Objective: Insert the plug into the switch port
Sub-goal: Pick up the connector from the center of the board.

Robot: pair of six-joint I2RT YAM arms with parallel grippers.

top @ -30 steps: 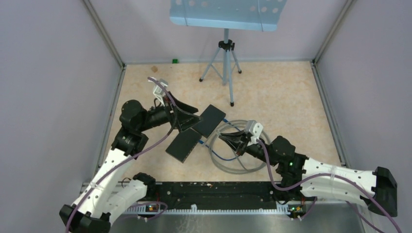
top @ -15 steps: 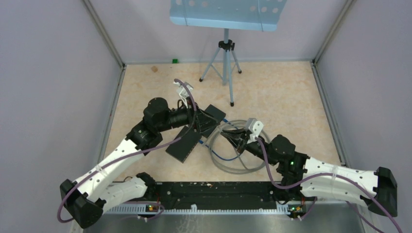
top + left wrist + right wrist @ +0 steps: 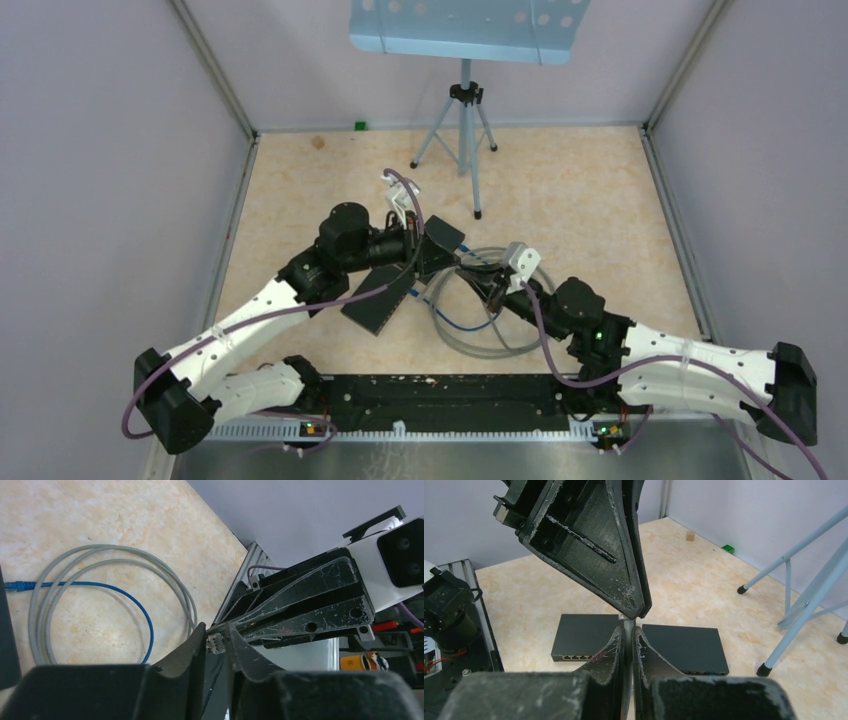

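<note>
Mid-desk, the two claws meet tip to tip above the surface. The right claw (image 3: 628,631) is clenched on the grey cable (image 3: 114,560) just behind the plug (image 3: 216,642), whose clear head pokes out past its fingertips. The left claw (image 3: 215,632) comes at it from the opposite side, its jaws narrowed to a slot with the plug sitting between the tips (whether they pinch it or merely flank it, I cannot tell). The plug hangs off the desk (image 3: 560,190), in no port, close by two black switches (image 3: 586,636) whose port rows face the right claw. The rest of the cable lies coiled on the desk nearer the near edge, with a blue cable (image 3: 125,594) looping inside it.
</note>
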